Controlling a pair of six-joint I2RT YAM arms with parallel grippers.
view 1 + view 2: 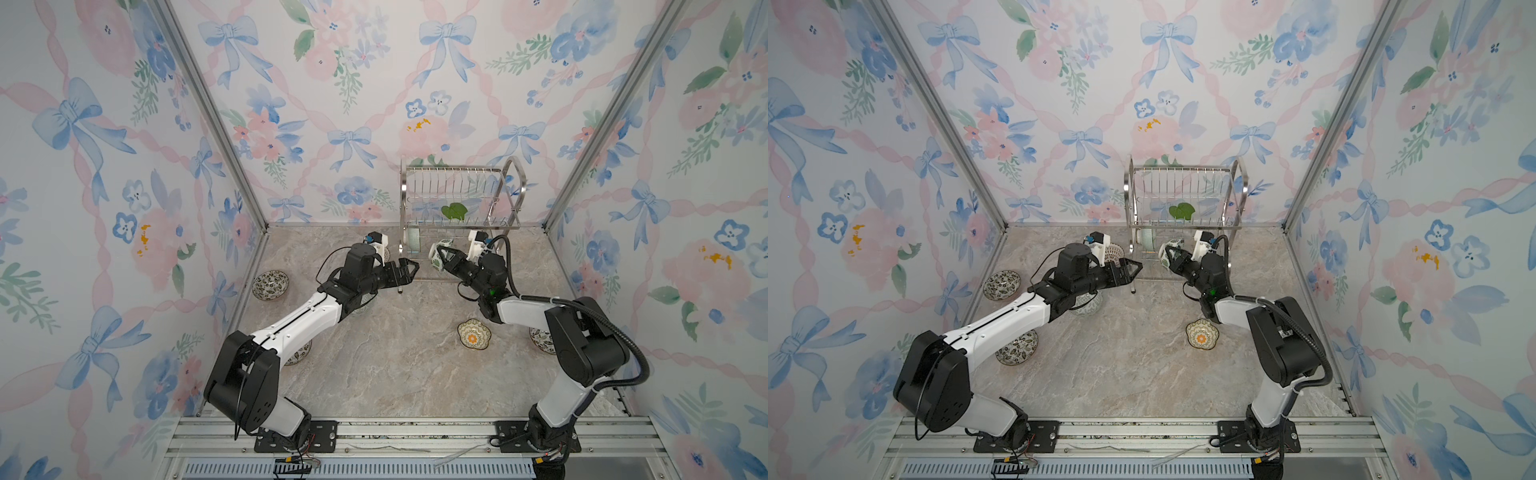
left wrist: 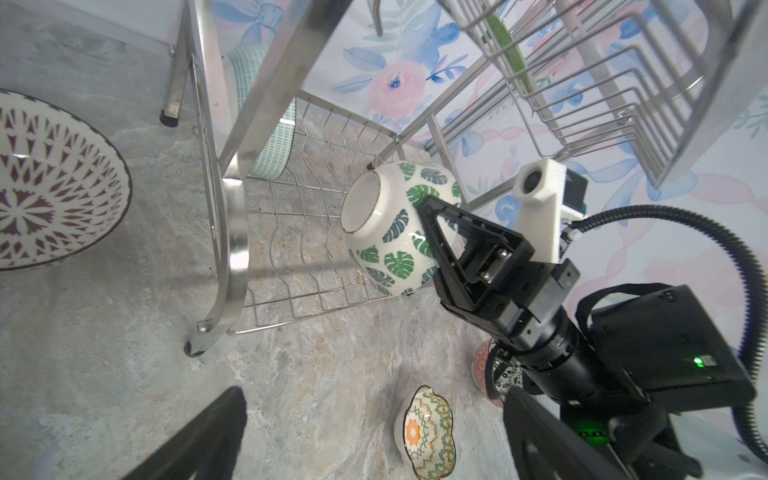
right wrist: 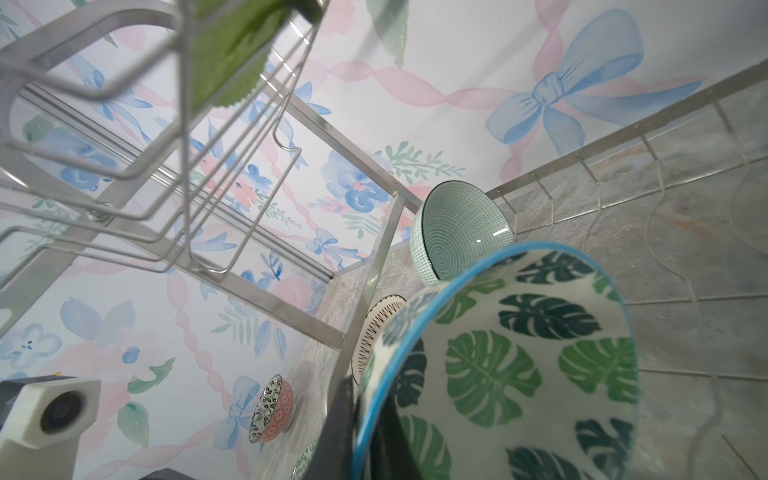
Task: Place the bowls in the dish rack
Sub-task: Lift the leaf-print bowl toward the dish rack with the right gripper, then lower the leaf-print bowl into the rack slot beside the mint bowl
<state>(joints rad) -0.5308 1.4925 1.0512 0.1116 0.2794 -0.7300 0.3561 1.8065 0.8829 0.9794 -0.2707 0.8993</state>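
Note:
My right gripper (image 1: 444, 255) (image 3: 365, 436) is shut on the rim of a white bowl with green leaf prints (image 1: 439, 254) (image 2: 386, 232) (image 3: 519, 365). The bowl is tipped on its side just over the lower tier of the steel dish rack (image 1: 515, 174) (image 2: 224, 208). A mint bowl (image 3: 457, 232) (image 2: 274, 137) stands on edge in that tier at its left end. My left gripper (image 1: 409, 266) (image 2: 374, 432) is open and holds nothing, beside the rack's front left leg. More bowls lie on the floor: scalloped (image 1: 473, 334) (image 2: 428, 432), dark floral (image 1: 270, 284), brown lattice (image 2: 50, 183).
A green leaf-shaped dish (image 1: 454, 211) sits in the rack's upper tier. Under my left arm are two bowls, a green-patterned one (image 1: 1086, 303) and a dark leafy one (image 1: 1017, 349). Another bowl (image 1: 542, 340) is half hidden by my right arm. Patterned walls close in three sides.

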